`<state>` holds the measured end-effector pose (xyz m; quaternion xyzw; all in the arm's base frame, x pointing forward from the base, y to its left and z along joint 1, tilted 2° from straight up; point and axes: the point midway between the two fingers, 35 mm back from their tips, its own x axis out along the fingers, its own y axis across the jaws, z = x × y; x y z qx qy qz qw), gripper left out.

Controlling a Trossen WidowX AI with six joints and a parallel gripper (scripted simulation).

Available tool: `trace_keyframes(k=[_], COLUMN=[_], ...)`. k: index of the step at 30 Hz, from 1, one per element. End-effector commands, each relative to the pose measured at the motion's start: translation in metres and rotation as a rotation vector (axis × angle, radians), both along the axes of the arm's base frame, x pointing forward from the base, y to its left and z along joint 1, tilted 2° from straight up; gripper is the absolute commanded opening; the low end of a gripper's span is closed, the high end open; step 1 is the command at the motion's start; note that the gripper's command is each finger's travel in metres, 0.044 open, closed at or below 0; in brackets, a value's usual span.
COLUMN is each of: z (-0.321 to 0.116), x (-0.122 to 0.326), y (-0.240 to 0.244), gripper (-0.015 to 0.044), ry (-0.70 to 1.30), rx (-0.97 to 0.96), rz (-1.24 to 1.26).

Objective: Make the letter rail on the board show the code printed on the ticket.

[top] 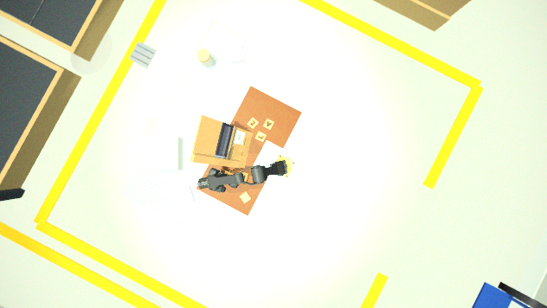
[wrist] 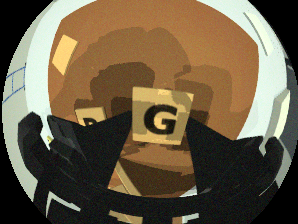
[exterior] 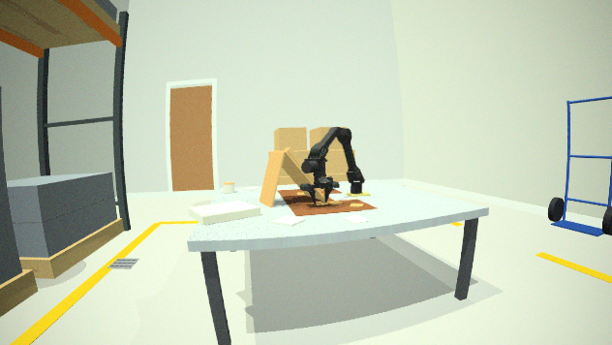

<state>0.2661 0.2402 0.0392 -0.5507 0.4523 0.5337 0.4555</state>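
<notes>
My gripper (wrist: 160, 118) (top: 207, 183) (exterior: 321, 199) is shut on a tan tile marked G (wrist: 160, 117), low over the brown mat (top: 277, 117) (exterior: 305, 209) (wrist: 200, 43). A second tile (wrist: 87, 121) lies just left of it, half hidden by a finger. The slanted wooden board (top: 207, 138) (exterior: 272, 176) carries the dark letter rail (top: 224, 140) and the white ticket (top: 239, 138). Three lettered tiles (top: 253, 123) (top: 268, 124) (top: 260, 137) lie on the mat beside the board. One more tile (top: 245, 197) (exterior: 357, 204) lies on the mat's near end.
A small cup (top: 204, 56) (exterior: 229, 186) stands at the table's far side. A flat white box (exterior: 224, 211) (top: 173, 153) and paper sheets (exterior: 289, 220) lie left of the mat. The arm's base (top: 283, 166) (exterior: 356, 186) stands beside the mat. Cardboard boxes (exterior: 290, 138) stand behind.
</notes>
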Motion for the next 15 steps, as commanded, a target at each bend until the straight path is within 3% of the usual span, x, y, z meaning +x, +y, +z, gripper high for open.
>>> trace_keyframes(k=[1,15], z=[0.0033,0.0107], x=[0.0002,-0.0012], y=[0.0000,0.0001], gripper=[0.0000,0.0000], ry=[-0.005,-0.005], rx=[0.000,0.000], rz=[-0.004,-0.004])
